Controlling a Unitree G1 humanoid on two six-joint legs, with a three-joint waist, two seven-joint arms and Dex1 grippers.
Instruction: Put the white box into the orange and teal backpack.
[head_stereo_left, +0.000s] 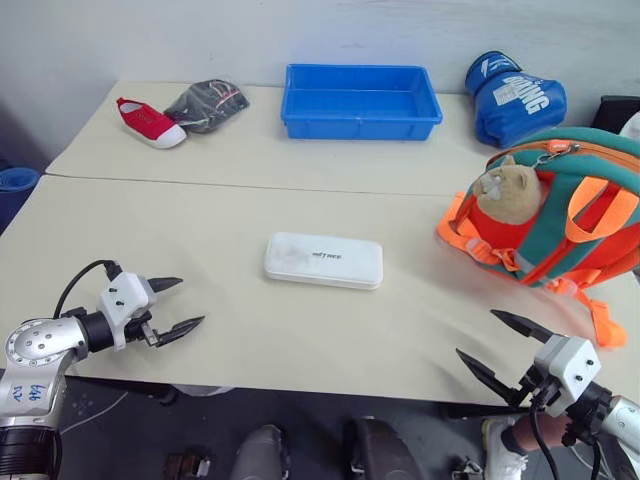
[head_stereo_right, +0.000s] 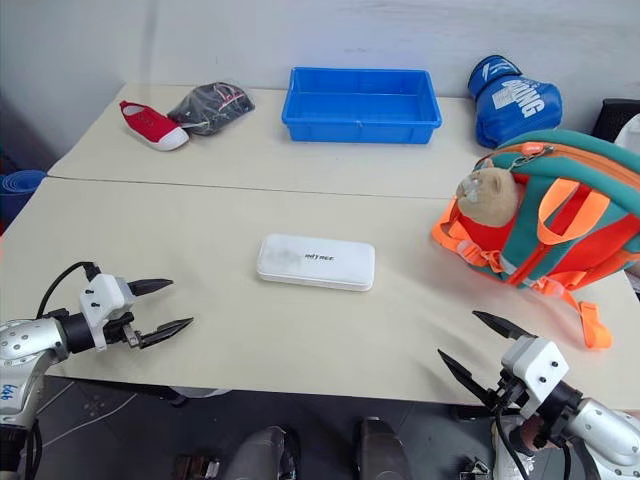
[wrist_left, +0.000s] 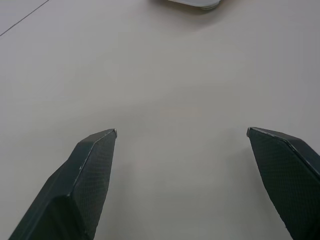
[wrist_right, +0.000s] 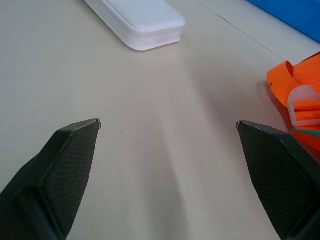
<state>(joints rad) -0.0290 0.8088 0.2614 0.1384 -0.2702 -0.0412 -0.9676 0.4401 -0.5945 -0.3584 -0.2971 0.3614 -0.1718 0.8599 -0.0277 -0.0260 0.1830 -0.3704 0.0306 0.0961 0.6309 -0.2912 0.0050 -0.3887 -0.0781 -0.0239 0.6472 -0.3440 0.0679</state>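
Since both your left tool (head_stereo_left: 172, 306) and right tool (head_stereo_left: 492, 343) hang open short of the white box (head_stereo_left: 323, 260), its slick flat lid could skid toward the orange and teal backpack (head_stereo_left: 560, 205).

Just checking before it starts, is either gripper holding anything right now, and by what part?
Nothing is held. The left gripper and right gripper are both open over bare table, apart from the white box.

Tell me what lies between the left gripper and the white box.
Only bare tabletop separates the left gripper from the white box, as the left eye view shows.
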